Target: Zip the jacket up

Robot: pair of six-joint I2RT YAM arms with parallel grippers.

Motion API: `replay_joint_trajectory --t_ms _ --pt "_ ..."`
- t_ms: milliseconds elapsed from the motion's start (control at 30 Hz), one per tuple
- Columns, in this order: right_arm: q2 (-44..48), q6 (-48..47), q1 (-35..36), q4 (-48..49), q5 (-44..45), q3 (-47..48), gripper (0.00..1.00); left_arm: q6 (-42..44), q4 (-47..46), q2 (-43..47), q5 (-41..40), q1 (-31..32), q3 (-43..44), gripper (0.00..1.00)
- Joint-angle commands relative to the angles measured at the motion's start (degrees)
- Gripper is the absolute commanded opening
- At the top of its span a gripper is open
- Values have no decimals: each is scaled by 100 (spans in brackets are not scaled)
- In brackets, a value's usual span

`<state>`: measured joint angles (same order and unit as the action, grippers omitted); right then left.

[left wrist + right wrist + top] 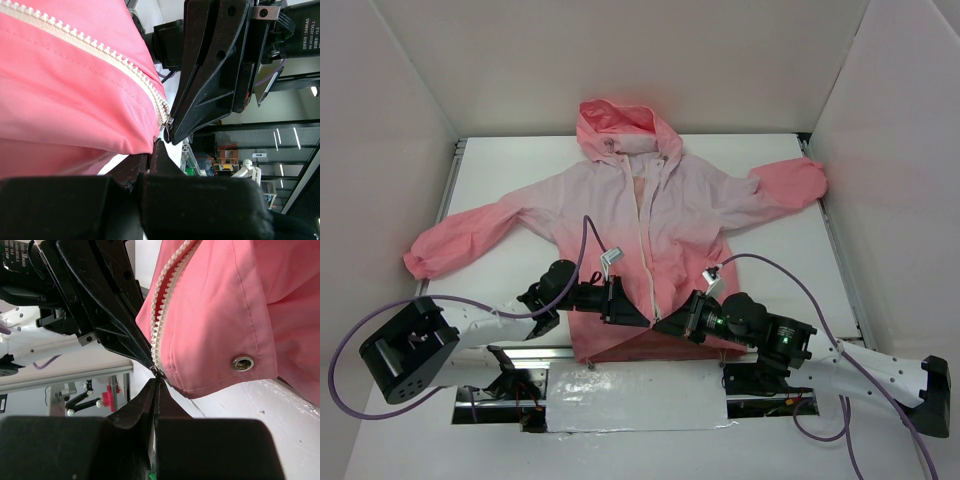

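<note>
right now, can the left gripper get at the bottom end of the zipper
Probably yes: the left gripper sits there, shut on the jacket hem beside the zipper end. The right gripper pinches that end from the opposite side, not blocking it.

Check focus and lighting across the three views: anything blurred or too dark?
Top view: even soft light, jacket sharp, shadows only faint. Left wrist: zipper teeth crisp, the left hand up close dark and soft. Right wrist: eyelet sharp, the right hand near-black, room behind soft.
</note>
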<state>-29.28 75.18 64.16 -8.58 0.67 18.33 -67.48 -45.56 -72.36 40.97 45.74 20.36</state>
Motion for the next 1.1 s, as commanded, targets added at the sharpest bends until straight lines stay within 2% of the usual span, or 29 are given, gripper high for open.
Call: replay_joint_trajectory --t_ms 0,333,567,700,867,933,967,1067 --pt "-60 41 35 225 162 101 0 148 -392 37 139 58 65 0" --pt "-825 85 -149 269 56 768 0 270 -217 310 87 76 -111 0" --pt "-694 199 -342 -37 241 1085 0 350 -102 652 -10 120 -287 0" --pt "-641 445 -825 110 -232 787 0 359 -102 793 -28 155 -357 0" --pt "-798 402 -931 189 -417 821 0 403 -58 811 51 208 -375 0" --pt "-965 288 -1081 635 -724 813 0 403 -58 741 78 243 -357 0" --pt "-1062 226 -1151 760 -1170 822 0 403 -76 732 104 252 -357 0" --pt "-1387 33 -1230 490 -1472 1032 0 350 -172 679 113 269 -366 0"
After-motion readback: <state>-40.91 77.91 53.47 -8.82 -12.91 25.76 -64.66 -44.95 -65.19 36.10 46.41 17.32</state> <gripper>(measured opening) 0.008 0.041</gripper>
